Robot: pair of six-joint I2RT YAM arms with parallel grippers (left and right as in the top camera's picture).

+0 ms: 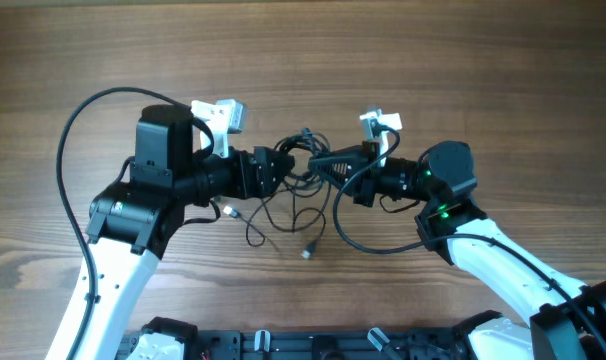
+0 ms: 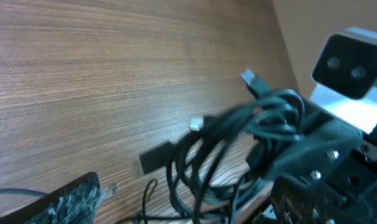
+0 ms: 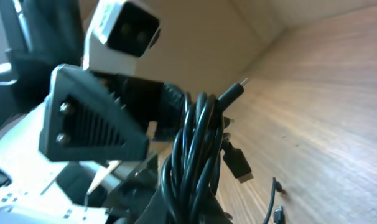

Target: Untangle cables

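Note:
The cables (image 1: 303,160) are thin black wires knotted in one bundle at mid-table, between my two grippers. Loose loops (image 1: 283,215) hang toward the front, ending in a small plug (image 1: 307,253). My left gripper (image 1: 281,166) is at the bundle's left side. In the left wrist view its fingers (image 2: 188,208) stand wide apart with the bundle (image 2: 238,143) between them. My right gripper (image 1: 330,160) is at the bundle's right side. In the right wrist view it (image 3: 188,211) is shut on the bundle (image 3: 198,143), which rises from its jaws.
White camera modules (image 1: 218,112) (image 1: 381,123) sit on both wrists. A thick black arm cable (image 1: 73,130) arcs on the left, and another (image 1: 358,240) loops under the right wrist. A black rig (image 1: 283,345) runs along the front edge. Bare wood lies behind.

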